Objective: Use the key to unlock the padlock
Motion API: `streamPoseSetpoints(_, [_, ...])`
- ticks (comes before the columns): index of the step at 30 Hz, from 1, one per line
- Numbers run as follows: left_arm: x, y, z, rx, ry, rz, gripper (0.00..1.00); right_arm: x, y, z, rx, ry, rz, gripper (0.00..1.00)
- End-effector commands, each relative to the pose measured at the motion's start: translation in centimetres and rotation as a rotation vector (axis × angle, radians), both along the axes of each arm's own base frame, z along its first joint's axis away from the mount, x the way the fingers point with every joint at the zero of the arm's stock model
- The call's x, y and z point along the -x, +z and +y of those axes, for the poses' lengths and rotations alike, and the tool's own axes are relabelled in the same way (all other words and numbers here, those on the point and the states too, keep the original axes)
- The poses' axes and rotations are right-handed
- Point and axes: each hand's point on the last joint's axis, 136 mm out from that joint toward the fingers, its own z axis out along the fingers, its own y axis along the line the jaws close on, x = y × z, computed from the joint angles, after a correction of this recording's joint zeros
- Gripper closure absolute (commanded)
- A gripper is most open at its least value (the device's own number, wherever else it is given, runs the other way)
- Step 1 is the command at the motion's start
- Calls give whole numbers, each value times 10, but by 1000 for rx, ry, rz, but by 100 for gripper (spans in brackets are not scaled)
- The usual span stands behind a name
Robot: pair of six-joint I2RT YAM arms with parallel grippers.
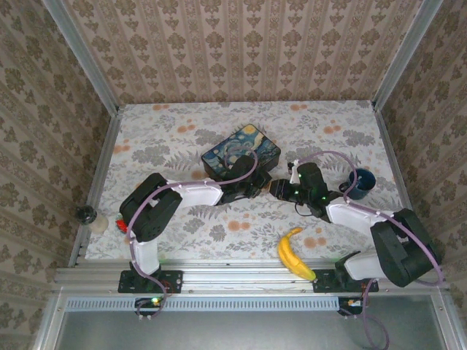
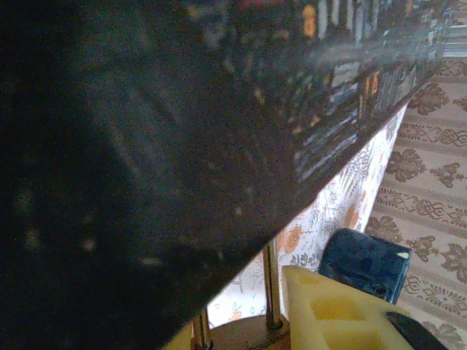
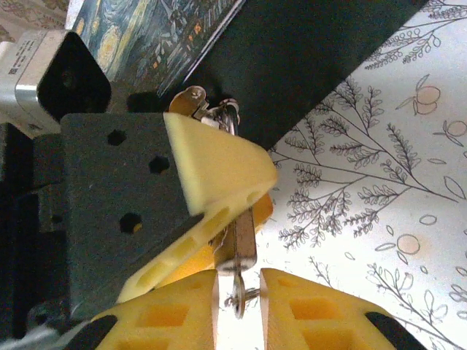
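Brass-bodied padlock (image 2: pixel 248 337); thin silvery shackle (image 2: pixel 270 288) upright.

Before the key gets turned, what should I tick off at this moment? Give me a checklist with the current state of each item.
1. Left hand clamps the padlock: ok, its yellow fingers pinch the brass body.
2. Key lies between the pads of the right hand: ok.
3. Right pads actually gripping the key: not yet.
4. Key seated in the keyhole: cannot tell, a left finger hides it.
5. Shackle shut, both legs meeting the body: ok.
6. Banana and blue cup apart from both hands: ok.
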Motion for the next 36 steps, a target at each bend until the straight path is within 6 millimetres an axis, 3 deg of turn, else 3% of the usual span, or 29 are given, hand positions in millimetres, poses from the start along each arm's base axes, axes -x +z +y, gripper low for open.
streamPoseSetpoints(1, [42,-28,-10,-17,-104,177,100,-6,5,8,-33,5,-17,78])
streamPoseSetpoints(4, [44,-27,-12,-15,-112,176,100,-7,-2,10,-45,3,2,82])
streamPoseSetpoints(8, [45,-26,-14,-14,-122,173,100,-8,-6,7,-82,-46,22,95])
streamPoseSetpoints(11, [47,-27,-15,-12,-129,173,100,-10,-6,4,-153,-103,40,100])
streamPoseSetpoints(20, [51,-20,-23,23,-160,154,100,-25,-3,1,-536,-302,162,100])
streamPoseSetpoints(26, [51,-16,-24,36,-164,137,100,-34,-20,0,-811,-438,300,100])
streamPoseSetpoints(29, [51,-14,-26,48,-166,129,100,-34,-27,4,-825,-469,336,100])
streamPoseSetpoints(32, [50,-14,-27,50,-163,130,100,-39,-14,4,-826,-459,282,100])
streamPoseSetpoints(34, [49,-14,-25,52,-156,127,100,-42,-3,7,-819,-423,248,95])
streamPoseSetpoints(36, [48,-16,-23,48,-149,128,100,-41,-1,10,-792,-396,247,79])
